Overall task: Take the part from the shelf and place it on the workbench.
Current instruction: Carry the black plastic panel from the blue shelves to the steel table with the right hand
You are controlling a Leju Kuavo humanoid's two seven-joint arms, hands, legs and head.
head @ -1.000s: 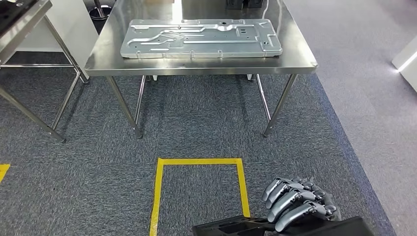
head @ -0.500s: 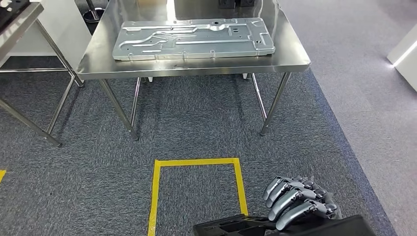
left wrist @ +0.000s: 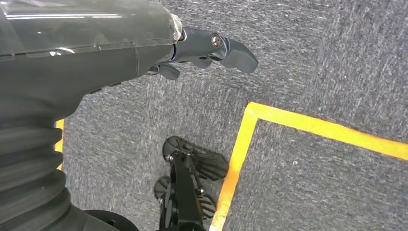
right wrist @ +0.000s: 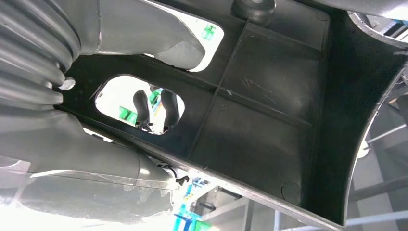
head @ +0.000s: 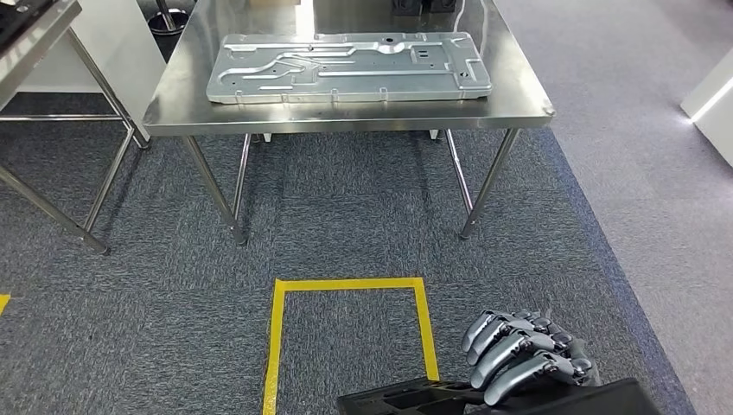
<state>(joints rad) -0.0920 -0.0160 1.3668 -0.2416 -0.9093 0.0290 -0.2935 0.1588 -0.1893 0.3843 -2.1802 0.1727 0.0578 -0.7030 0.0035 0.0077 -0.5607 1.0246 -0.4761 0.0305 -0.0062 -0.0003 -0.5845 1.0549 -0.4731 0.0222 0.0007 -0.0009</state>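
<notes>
A: Nearest the camera, what did the right hand (head: 529, 356) have?

B: Its fingers (head: 506, 347) were wrapped over the edge of the black part (head: 449, 399), low in the head view. In the right wrist view the same part (right wrist: 269, 120) lay across the hand (right wrist: 72, 144), a ribbed black plastic panel with cut-outs. It was carried in the hand, well short of the worktop (head: 346, 117).

A: And the left hand (left wrist: 202, 48)?

B: It hung over the grey carpet (left wrist: 312, 57) holding nothing, its fingers bent loosely and apart.

A: Further out?

B: A yellow tape square (head: 346, 294) lay on the carpet just ahead of the part. Beyond it stood the steel worktop, with a large stamped metal plate (head: 350, 65) lying flat on it. A second table (head: 35, 35) stood to the left.

A: Anything different from half a second earlier?

B: The whole picture had slid a little, so the camera had moved, not the things. The right hand kept the same grip on the part.
</notes>
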